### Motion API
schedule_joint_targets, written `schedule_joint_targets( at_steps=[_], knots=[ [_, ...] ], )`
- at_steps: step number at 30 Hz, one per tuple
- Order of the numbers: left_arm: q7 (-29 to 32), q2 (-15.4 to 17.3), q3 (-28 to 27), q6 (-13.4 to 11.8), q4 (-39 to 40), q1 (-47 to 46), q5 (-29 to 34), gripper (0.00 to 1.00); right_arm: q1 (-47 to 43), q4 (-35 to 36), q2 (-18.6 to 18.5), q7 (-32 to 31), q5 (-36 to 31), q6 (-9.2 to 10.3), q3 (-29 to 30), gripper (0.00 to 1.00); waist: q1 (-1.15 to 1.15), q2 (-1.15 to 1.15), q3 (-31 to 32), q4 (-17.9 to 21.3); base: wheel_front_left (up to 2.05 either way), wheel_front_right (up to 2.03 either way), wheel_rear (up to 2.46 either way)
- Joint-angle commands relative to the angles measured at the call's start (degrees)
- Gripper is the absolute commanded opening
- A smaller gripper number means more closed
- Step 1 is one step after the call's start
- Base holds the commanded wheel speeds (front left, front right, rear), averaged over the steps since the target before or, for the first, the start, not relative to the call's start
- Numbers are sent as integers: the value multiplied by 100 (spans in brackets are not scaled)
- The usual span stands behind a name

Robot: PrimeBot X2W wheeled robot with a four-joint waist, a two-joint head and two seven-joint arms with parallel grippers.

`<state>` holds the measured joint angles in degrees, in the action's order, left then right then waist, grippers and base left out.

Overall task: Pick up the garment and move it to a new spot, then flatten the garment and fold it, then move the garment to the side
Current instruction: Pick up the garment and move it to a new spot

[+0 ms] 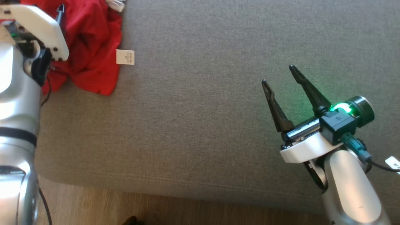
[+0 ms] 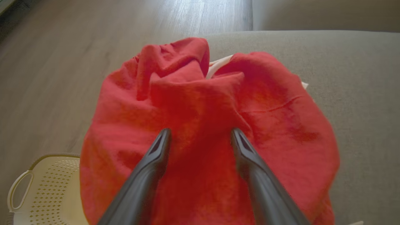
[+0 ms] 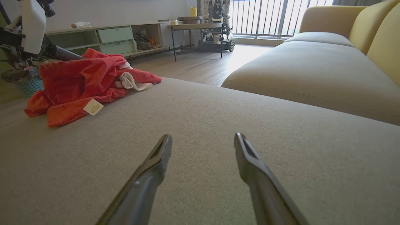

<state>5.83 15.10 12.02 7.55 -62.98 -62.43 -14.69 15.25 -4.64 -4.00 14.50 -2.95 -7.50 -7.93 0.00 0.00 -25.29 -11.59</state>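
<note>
A crumpled red garment (image 1: 90, 43) with a white label (image 1: 125, 57) lies in a heap at the far left of the grey sofa cushion (image 1: 200, 109). In the left wrist view the garment (image 2: 203, 125) spreads under my left gripper (image 2: 200, 137), whose fingers stand open just above the cloth with nothing between them. In the head view one dark fingertip (image 1: 60, 11) of that gripper pokes out past the white wrist over the red cloth. My right gripper (image 1: 279, 75) hovers open over bare cushion at the right, far from the garment (image 3: 84, 81).
A wooden floor (image 1: 156, 209) runs along the cushion's front edge. A pale perforated basket (image 2: 47, 187) sits on the floor below the garment's side. A second sofa seat (image 3: 312, 72), shelves (image 3: 109, 39) and a small table (image 3: 197, 28) stand beyond.
</note>
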Motion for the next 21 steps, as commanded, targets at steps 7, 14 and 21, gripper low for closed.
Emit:
schedule_joint_targets(
  at_steps=[7, 14, 21],
  knots=[
    [270, 442, 420, -7, -295, -511, 71, 100, 219, 320, 25, 50, 11, 1, -167, 100, 0, 0, -265, 89, 0, 0, 0],
    [80, 479, 836, -7, -329, -435, -133, 0, 230, 305, 37, 50, 23, 1, -209, 100, 0, 0, -257, 79, 0, 0, 0],
    [-1497, 585, 908, -17, -177, -441, -195, 0, 133, 249, 52, 50, 76, 1, -200, 100, 0, 0, 174, 47, 0, 0, 0]
  ],
)
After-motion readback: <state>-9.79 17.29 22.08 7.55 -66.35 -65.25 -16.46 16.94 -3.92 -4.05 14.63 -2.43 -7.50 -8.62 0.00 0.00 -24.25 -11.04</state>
